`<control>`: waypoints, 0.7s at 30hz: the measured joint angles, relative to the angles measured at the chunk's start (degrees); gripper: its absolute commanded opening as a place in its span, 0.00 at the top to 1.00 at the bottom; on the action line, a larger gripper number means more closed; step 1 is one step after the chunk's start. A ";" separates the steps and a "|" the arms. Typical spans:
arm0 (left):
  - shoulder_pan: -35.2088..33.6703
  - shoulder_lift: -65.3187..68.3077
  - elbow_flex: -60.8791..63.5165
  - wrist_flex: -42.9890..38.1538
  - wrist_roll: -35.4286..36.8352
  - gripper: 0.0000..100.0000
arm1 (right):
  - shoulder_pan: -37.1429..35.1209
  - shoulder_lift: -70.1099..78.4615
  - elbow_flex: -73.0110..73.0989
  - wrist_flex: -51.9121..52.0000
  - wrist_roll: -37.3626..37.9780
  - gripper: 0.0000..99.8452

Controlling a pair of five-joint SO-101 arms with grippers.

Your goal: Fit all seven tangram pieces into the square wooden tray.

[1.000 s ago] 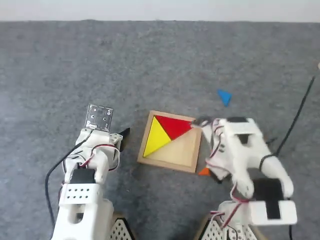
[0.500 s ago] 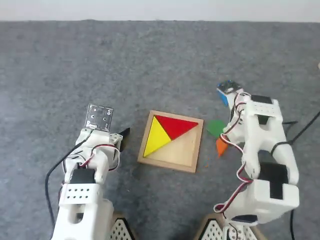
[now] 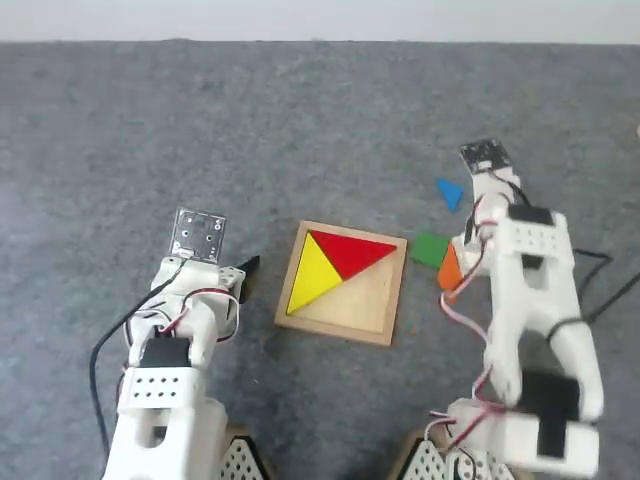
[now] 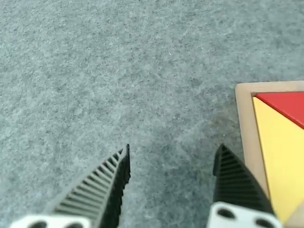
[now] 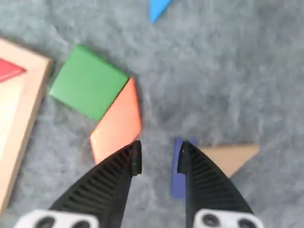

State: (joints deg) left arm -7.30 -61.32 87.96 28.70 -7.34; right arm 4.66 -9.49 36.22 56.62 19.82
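The right arm has swung away from the tray and now stretches out right and far. That uncovers the green square and the orange piece, touching each other just right of the tray. The right hand hovers with its jaws slightly parted and empty, beside a tan triangle and a dark blue piece. The blue triangle lies farther off. Only the red triangle and yellow triangle are seated, so a new pick looks likely. The left hand has not budged and hangs open over the desk, left of the tray.
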 measured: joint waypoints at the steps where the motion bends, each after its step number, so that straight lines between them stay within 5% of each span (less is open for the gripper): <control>1: 0.00 0.00 0.00 0.00 0.00 0.72 | 0.00 -2.20 1.93 0.00 -0.97 0.84; 10: 0.00 0.00 0.00 0.00 0.00 0.72 | -7.91 -7.91 8.26 -0.62 -3.78 0.84; 21: 0.00 0.00 0.00 0.00 0.00 0.72 | -3.43 6.86 4.92 -4.66 -3.96 0.84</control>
State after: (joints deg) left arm -7.30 -61.32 87.96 28.70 -7.34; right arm 1.23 -2.64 41.14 51.96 15.87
